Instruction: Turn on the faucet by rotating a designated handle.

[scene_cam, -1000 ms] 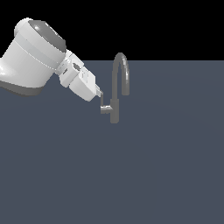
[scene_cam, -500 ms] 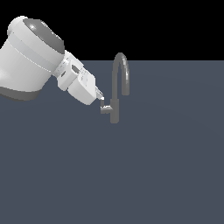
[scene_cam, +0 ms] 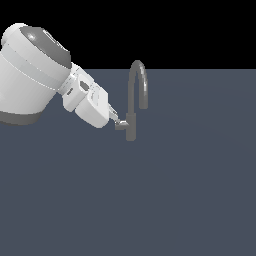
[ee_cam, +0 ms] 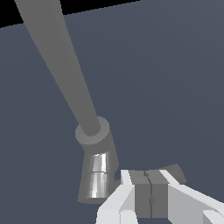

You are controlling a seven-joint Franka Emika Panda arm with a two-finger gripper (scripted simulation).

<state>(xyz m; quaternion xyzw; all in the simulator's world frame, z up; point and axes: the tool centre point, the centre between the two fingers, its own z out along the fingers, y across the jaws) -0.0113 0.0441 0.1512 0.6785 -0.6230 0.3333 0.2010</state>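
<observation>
- On a plain dark blue-grey surface [scene_cam: 190, 200] stands the faucet [scene_cam: 132, 120], a small grey metal tap with a tall arched spout [scene_cam: 138, 75] rising from a short cylindrical body.
- From the exterior view's left, a single white robot arm [scene_cam: 35, 75] reaches in, its fingertips at the outer end of the handle, just short of the faucet's body.
- Just ahead of the fingertips lies the handle [scene_cam: 121, 125], a thin grey lever that leaves the faucet body as a short horizontal stub.
- The wrist view shows the two grey finger pads [ee_cam: 141, 192] pressed together, with only a fine seam between them; nothing is clamped between them.
- Beyond and to one side of the closed fingertips, a slim grey bar [ee_cam: 173, 173] shows; this appears to be the handle, touching or very nearly touching the fingers. Contact cannot be confirmed.
- The handle's long axis runs roughly level, sideways out from the upright faucet body, so it crosses in front of the fingertips rather than pointing along them.
- Judged from this, the closed fingers are placed to push the lever downward, not to grip it.
- Whether the handle has turned at all cannot be told.
</observation>
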